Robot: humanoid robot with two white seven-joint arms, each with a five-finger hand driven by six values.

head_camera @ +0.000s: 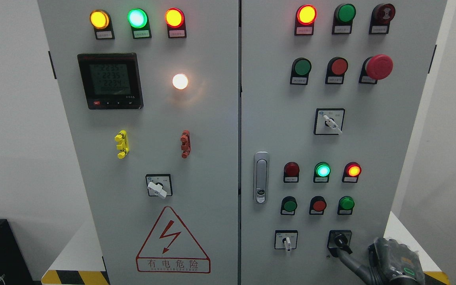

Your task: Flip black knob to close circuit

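The black knob sits in a square black plate at the lower right of the cabinet's right door. Its lever points down and to the right. My right hand comes up from the bottom right corner, in a grey cover. One long finger reaches up-left and its tip lies against the knob's lever. A second finger curves up apart from it, to the right. Nothing is clasped between them. My left arm does not show.
A white-lever selector is just left of the black knob, with green and red push buttons above. A silver door handle stands at the door's left edge. The left door carries a meter, lamps and a warning triangle.
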